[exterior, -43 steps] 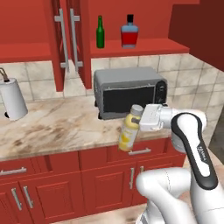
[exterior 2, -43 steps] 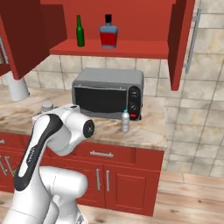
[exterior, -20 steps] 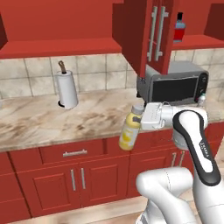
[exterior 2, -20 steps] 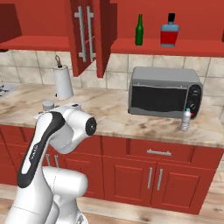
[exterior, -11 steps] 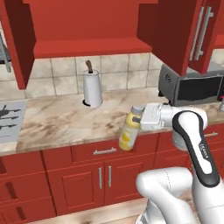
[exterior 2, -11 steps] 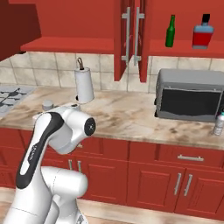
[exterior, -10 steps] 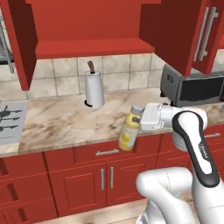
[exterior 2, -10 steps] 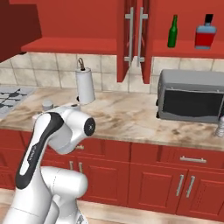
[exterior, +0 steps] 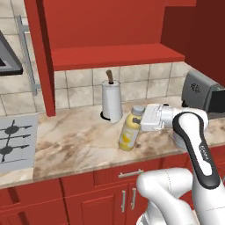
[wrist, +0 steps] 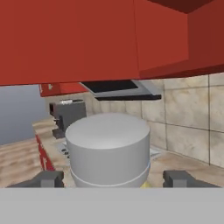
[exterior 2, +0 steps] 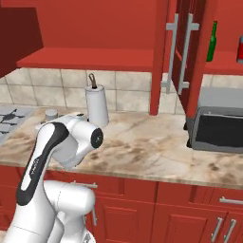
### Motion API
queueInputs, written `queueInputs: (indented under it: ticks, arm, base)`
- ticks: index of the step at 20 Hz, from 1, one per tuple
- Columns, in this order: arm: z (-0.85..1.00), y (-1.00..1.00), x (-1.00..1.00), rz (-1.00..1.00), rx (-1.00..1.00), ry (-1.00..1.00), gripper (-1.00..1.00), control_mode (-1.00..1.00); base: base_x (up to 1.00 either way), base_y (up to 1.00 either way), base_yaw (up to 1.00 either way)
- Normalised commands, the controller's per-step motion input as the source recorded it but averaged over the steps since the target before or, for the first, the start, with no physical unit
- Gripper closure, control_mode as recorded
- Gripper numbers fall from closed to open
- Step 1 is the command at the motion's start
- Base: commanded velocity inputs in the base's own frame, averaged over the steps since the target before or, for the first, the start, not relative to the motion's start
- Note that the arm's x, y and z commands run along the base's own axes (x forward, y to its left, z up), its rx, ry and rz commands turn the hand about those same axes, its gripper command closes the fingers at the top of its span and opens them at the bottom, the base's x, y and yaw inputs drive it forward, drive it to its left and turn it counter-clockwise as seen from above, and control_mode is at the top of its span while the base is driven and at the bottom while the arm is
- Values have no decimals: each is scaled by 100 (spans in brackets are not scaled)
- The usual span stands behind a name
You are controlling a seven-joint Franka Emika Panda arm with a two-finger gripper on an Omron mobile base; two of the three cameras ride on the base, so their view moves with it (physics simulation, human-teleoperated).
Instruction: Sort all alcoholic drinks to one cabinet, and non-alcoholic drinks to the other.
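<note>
Sliding sideways with the base since half a second ago, so shifting the whole scene across both base views: microwave [exterior: 203,91] now sitting at the edge, well to the right of the end effector [exterior: 141,119], and stove [exterior: 13,136] coming in on its far side.

Gripping the pale-yellow juice bottle [exterior: 129,132] at the neck, with the jaws standing wide and clenching on it. Carrying it tilted, body hanging down and away from the end effector, in front of the counter [exterior: 74,140] edge and apparently not resting on it. Looking along the fingers in the hand view, with the grey-white cap [wrist: 108,146] sitting squarely between the two tips.

Facing an open wall cabinet, its red shelf [exterior: 115,55] lying above and beyond the end effector.

Counting one juice bottle in the grasp; one dark-green bottle [exterior 2: 210,42] and one red-and-blue bottle [exterior 2: 239,47], cut by the frame edge, standing on another red shelf high and well off to the right; one paper towel roll [exterior: 111,102] just behind the held bottle; one microwave; two silver bar handles [exterior 2: 182,47] close together.
</note>
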Motion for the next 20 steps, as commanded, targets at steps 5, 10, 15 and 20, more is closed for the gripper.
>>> queueInputs:
  ticks: [5,10,15,20]
  arm:
    - [0,0,0,0,0,0,100,100]
    - [0,0,0,0,0,0,100,100]
    - [0,0,0,0,0,0,100,100]
    - [9,9,29,0,-1,11,100,-100]
  base:
    - [72,39,-2]
    - [81,31,0]
    - [69,28,0]
    - [0,0,0]
